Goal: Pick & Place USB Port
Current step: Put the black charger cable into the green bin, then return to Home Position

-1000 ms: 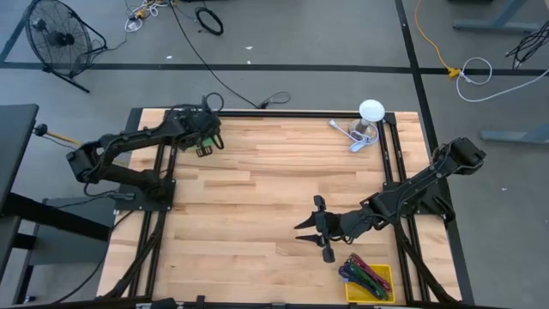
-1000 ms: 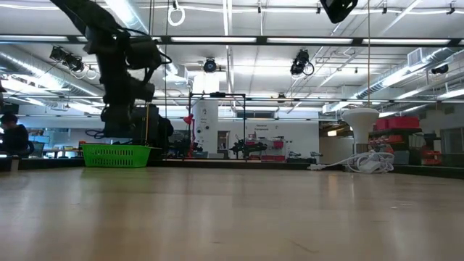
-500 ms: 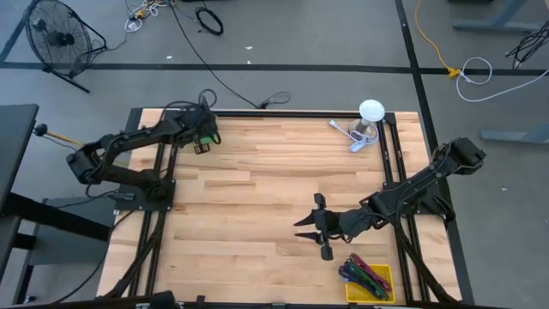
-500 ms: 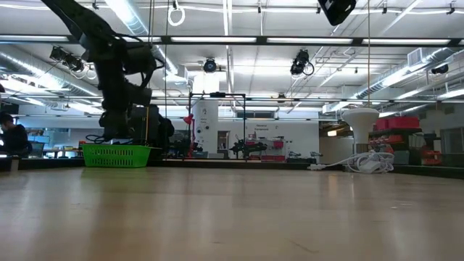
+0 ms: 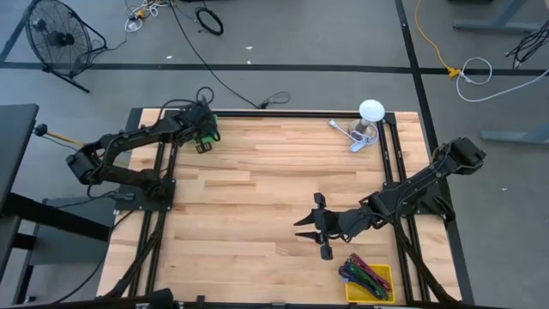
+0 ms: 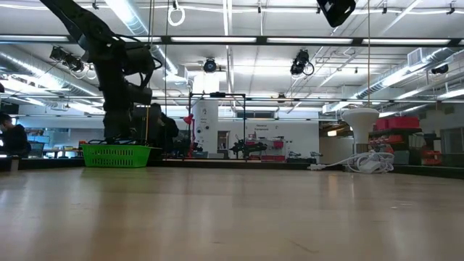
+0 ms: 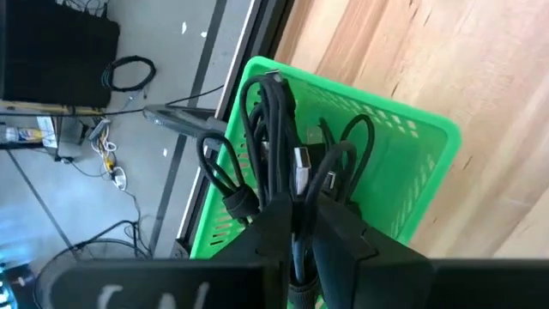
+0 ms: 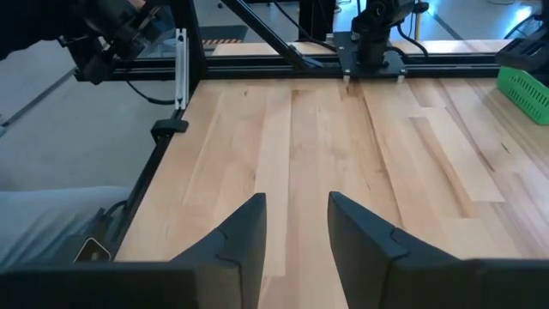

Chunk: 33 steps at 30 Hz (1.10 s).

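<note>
Cables (image 7: 283, 163) lie in the basket (image 7: 412, 146) at the table's (image 5: 257, 197) far-left corner.

In the high view the green basket (image 5: 209, 126) is almost wholly covered by the left pincer (image 5: 202, 144). In the left wrist view the cables (image 7: 283, 167) are cut off where they pass between the fingers (image 7: 343, 240), so the grip cannot be judged.

- Robotics lab or workshop hall, open industrial ceiling (image 6: 239, 29) running with strip lights and exposed ducts.
- Wooden worktable (image 5: 257, 206) sitting in a black metal frame on grey concrete floor.
- Cables (image 5: 210, 19) and a floor fan (image 5: 56, 39) lying around the far side.
- Racks and equipment (image 6: 217, 123) standing in the room behind.
</note>
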Available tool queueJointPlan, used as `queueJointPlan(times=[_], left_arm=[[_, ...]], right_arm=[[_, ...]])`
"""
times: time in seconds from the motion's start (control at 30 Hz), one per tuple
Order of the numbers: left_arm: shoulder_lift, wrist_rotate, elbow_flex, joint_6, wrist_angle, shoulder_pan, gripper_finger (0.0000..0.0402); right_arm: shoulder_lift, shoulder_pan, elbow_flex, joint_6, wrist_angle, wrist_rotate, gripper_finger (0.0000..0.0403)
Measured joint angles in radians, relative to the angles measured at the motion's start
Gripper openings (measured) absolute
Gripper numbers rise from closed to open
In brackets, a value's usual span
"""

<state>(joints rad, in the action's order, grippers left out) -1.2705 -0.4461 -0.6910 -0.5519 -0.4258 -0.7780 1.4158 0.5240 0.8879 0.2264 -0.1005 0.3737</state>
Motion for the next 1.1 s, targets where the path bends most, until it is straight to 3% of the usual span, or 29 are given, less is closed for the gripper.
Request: queueJointPlan(times=[0.4,0.6,0.7,0.93,1.1], left_arm=[[0.0,-0.06,0.0,0.048,0.007,0.0,0.0085],[0.006,-0.051,0.0,0.163,0.065,0.003,0.0109],[0.031,0.05,0.0,0.174,0.101,0.014,0.0109],[0.148,0.368,0.0,0.174,0.158,0.089,0.011],[0.268,0.684,0.0,0.197,0.195,0.115,0.011]], right_arm=[[0.0,0.0,0.0,0.0,0.007,0.0,0.0127],[0.0,0.0,0.0,0.0,0.009,0.001,0.0127],[0.0,0.0,0.0,-0.007,0.012,0.022,0.0127],[0.0,-0.026,0.0,-0.089,0.069,0.178,0.0127],[0.0,-0.125,0.0,-0.159,0.068,0.172,0.0127]])
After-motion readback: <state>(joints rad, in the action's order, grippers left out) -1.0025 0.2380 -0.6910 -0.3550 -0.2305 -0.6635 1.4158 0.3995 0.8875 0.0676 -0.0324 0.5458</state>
